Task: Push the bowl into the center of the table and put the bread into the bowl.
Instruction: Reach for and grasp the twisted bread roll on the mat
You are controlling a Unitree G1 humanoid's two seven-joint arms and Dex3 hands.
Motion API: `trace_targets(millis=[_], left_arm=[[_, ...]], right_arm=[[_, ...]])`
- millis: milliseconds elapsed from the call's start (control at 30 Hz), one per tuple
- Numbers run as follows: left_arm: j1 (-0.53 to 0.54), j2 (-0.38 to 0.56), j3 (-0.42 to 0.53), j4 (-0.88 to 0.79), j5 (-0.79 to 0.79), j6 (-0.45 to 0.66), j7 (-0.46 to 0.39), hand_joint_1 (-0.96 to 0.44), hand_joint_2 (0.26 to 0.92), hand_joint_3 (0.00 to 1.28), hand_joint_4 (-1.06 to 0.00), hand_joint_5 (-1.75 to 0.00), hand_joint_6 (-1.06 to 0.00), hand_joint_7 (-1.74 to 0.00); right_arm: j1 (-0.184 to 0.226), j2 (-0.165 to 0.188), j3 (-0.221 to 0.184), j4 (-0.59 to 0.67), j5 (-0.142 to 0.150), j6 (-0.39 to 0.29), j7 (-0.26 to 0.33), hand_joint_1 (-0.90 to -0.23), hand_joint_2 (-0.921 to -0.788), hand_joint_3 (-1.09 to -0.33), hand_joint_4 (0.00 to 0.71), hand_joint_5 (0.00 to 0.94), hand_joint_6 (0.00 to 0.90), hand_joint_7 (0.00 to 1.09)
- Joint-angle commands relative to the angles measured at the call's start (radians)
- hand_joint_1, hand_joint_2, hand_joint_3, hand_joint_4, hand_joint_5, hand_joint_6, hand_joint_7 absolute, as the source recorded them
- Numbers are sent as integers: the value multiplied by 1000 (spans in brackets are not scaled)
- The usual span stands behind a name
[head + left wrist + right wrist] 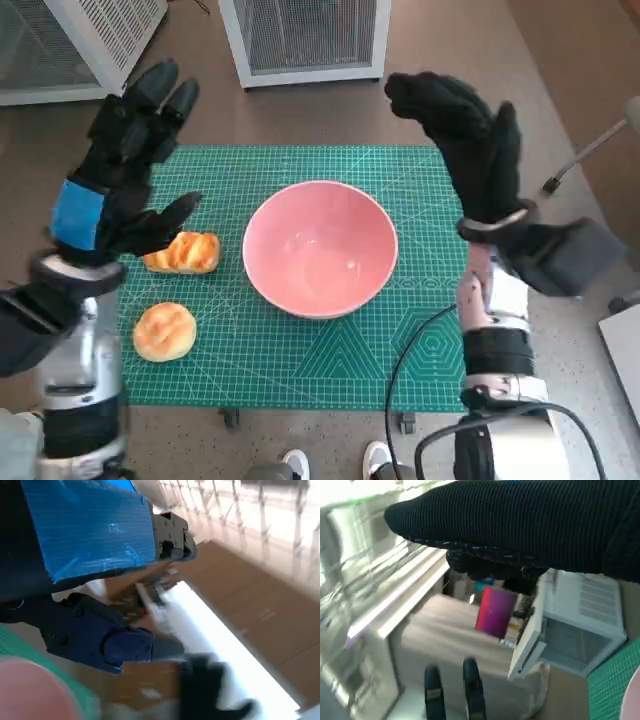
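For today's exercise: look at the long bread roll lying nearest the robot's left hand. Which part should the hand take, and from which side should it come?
Take the long bread roll across its narrow middle, from above. It lies flat on the green mat with its length running sideways, so its two long sides are free. The pink bowl stands apart on one side, and the left hand hovers open high above the table.
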Motion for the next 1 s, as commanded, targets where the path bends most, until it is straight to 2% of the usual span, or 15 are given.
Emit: trace_targets(millis=[33, 67, 167, 233, 333, 600, 1000], left_arm=[[26, 323, -27, -142, 130, 265, -189, -522, 734, 37, -22, 1, -6, -74], [20, 357, -39, -170, 153, 334, -201, -458, 703, 28, -14, 1, -10, -52], [-8, 412, -85, -234, 219, 517, -213, -265, 663, 15, -5, 1, -41, -40], [-18, 425, -105, -250, 239, 576, -218, -98, 652, 12, -1, 1, -69, -42], [-27, 444, -139, -253, 280, 612, -231, -1, 649, 11, 0, 1, -91, -45], [-48, 472, -225, -291, 383, 746, -247, 75, 670, 21, 1, 1, -115, -45], [-91, 469, -328, -225, 486, 782, -262, 81, 682, 24, -15, -6, -141, -42]], right_arm=[[60, -7, 18, -71, 29, 40, 11, -669, -921, -734, 187, 4, 245, 144], [63, -7, 19, -80, 32, 47, 9, -672, -921, -735, 187, 4, 244, 145], [77, -6, 24, -111, 38, 67, 0, -679, -921, -730, 186, 3, 241, 147], [82, -5, 26, -123, 38, 74, -4, -683, -921, -721, 185, 2, 239, 151], [91, -5, 30, -140, 34, 78, -12, -685, -921, -714, 184, 2, 237, 154], [108, -6, 45, -172, 26, 92, -39, -689, -921, -701, 183, 1, 231, 164], [112, -8, 57, -162, 22, 82, -55, -694, -921, -688, 184, 1, 226, 176]])
